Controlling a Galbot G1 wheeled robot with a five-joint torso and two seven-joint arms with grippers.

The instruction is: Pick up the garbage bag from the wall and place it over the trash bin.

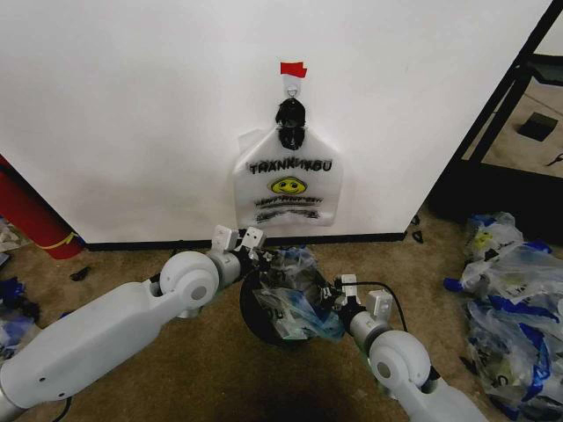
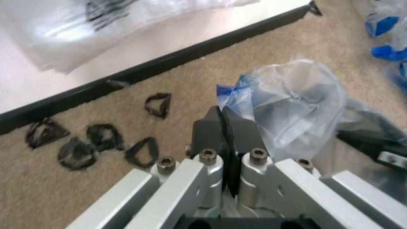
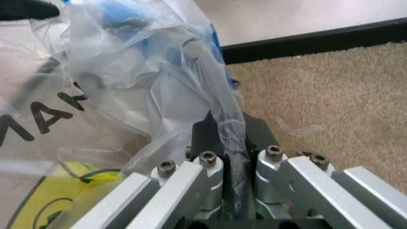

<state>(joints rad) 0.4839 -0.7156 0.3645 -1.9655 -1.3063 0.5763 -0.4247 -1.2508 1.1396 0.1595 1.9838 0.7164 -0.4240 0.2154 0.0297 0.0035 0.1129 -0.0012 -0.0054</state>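
Draped over the rim of the trash bin [image 1: 264, 308], the garbage bag [image 1: 299, 303] sits crumpled in the bin's mouth just in front of the wall [image 1: 132, 105], its blue tape patches showing among the clear folds. From the head view the left gripper [image 1: 252, 247] reaches in at the bin's far-left rim and the right gripper [image 1: 339, 294] at its right rim, the bag stretched between them. That view also shows a flat white "THANK YOU" bag [image 1: 288, 185] with a yellow smiley hanging from a hook [image 1: 291, 88] under a red tape strip [image 1: 293, 69], and a heap of clear bags [image 1: 510, 299] on the floor to the robot's right. The left wrist view shows the left gripper [image 2: 222, 121] with its dark fingers [image 2: 207, 136] pressed together beside the bag [image 2: 299, 109]; whether any plastic is caught between them cannot be told. It also shows small black scraps [image 2: 95, 140] on the carpet near the black baseboard [image 2: 159, 62]. The right wrist view is clearer: the right gripper [image 3: 232, 138] is clamped on a twisted strand of the bag [image 3: 127, 86], which rises from between the fingers.
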